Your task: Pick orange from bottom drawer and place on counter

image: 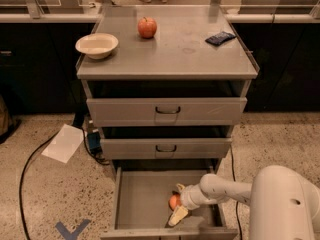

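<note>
The orange (173,202) lies on the floor of the open bottom drawer (142,196), right of its middle. My gripper (178,202) reaches in from the right, low in the drawer, with one pale finger (178,215) in front of the orange and the other behind it. The orange sits between them, still on the drawer floor. The counter (175,51) is the flat grey top of the cabinet above.
On the counter stand a red apple (147,27), a white bowl (97,45) at the left and a dark blue packet (220,38) at the right. The two upper drawers are closed. A paper sheet (63,142) and a cable lie on the floor at the left.
</note>
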Tool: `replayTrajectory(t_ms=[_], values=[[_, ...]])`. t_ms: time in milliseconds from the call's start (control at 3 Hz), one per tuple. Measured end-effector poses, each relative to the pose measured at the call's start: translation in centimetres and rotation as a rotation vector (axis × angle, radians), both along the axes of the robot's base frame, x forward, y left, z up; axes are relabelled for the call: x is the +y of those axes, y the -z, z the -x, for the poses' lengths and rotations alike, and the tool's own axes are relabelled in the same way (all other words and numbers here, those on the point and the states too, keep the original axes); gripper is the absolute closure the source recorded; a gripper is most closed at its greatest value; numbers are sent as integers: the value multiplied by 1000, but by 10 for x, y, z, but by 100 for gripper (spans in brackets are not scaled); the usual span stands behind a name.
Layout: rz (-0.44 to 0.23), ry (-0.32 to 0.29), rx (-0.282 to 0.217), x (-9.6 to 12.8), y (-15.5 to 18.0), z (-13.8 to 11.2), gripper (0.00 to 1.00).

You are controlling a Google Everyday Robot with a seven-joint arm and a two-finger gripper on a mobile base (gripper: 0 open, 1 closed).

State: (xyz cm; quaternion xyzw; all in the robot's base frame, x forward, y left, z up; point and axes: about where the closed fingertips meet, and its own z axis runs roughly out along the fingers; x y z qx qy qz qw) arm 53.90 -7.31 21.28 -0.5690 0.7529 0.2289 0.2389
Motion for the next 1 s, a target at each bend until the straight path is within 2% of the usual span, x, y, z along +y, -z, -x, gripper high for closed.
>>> replayTrajectory(t_ms=[333, 667, 1000], values=[[1, 20, 38, -6, 17, 1, 0], [0, 71, 111, -24, 51, 0, 0], [0, 72, 111, -24, 51, 0, 0]])
